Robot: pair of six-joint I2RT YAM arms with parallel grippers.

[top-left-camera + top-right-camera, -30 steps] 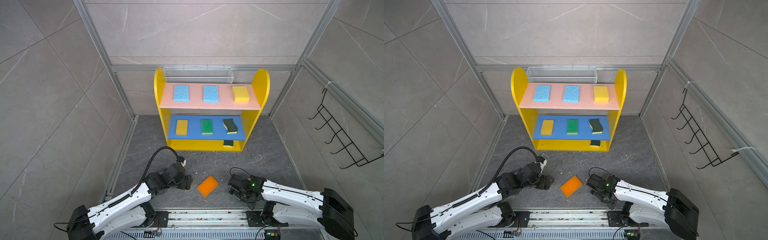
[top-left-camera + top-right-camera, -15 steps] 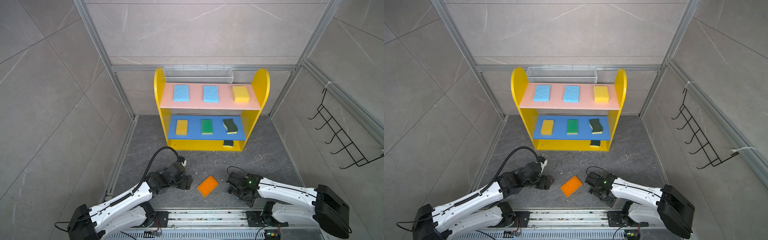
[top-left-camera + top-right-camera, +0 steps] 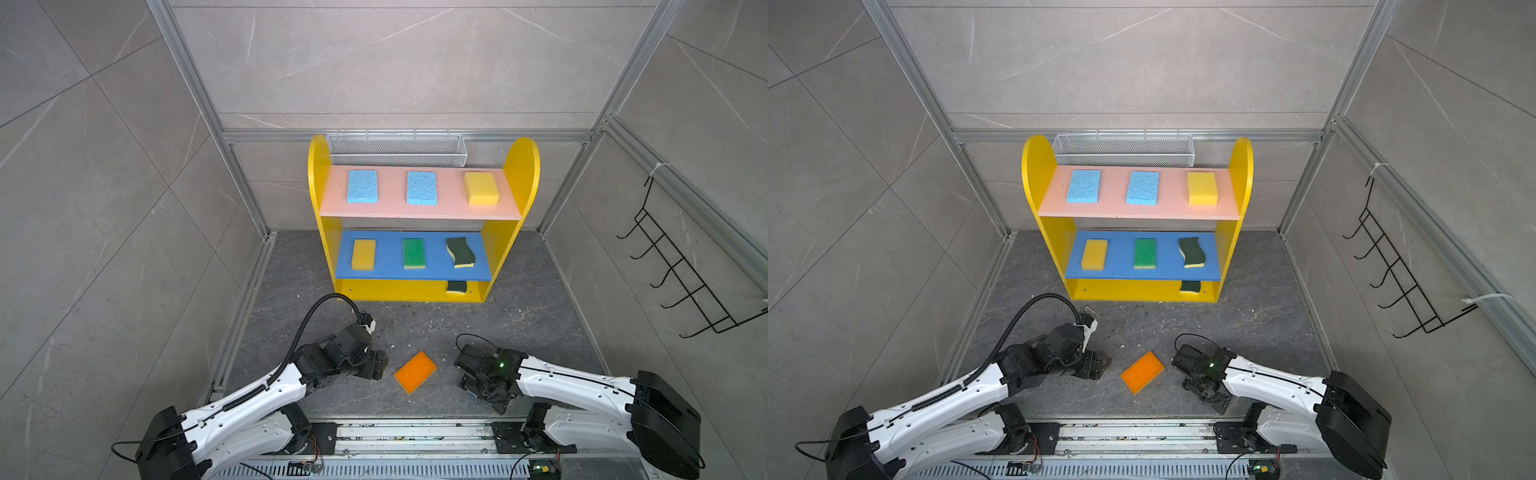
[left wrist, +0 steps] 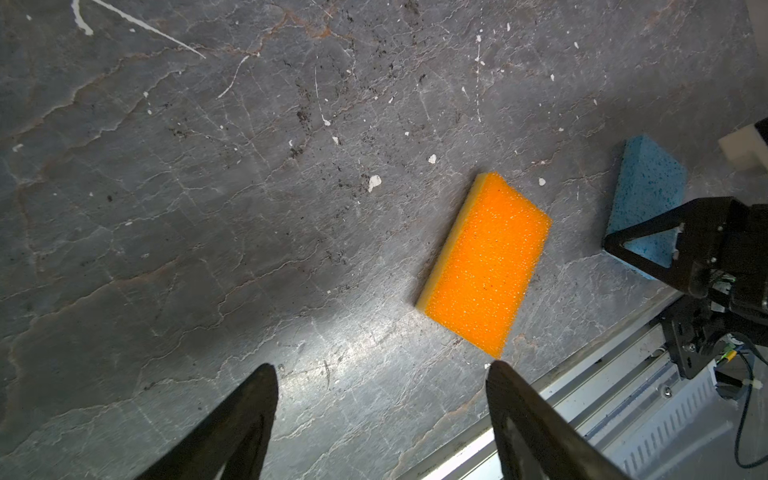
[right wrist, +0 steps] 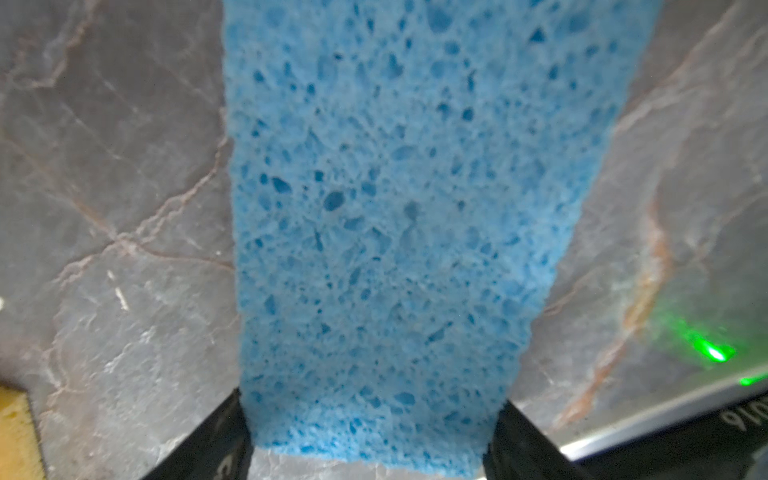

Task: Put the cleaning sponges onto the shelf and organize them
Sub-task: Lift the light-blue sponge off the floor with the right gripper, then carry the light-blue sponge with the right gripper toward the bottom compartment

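blue sponge [image 5: 382, 208] in right gripper [image 5: 370, 419] — orange sponge [image 4: 486, 266] near

Blurred light blue sponge [image 5: 386, 208] cut by frame edge, dark-green sponge [image 3: 456, 286] mostly hidden under blue board [image 3: 388, 257]

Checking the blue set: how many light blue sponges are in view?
3. Two lie on the shelf's pink top board, left and middle; the third lies on the floor between the right hand's jaws, hidden in both top views. The bottom tier is partly hidden.
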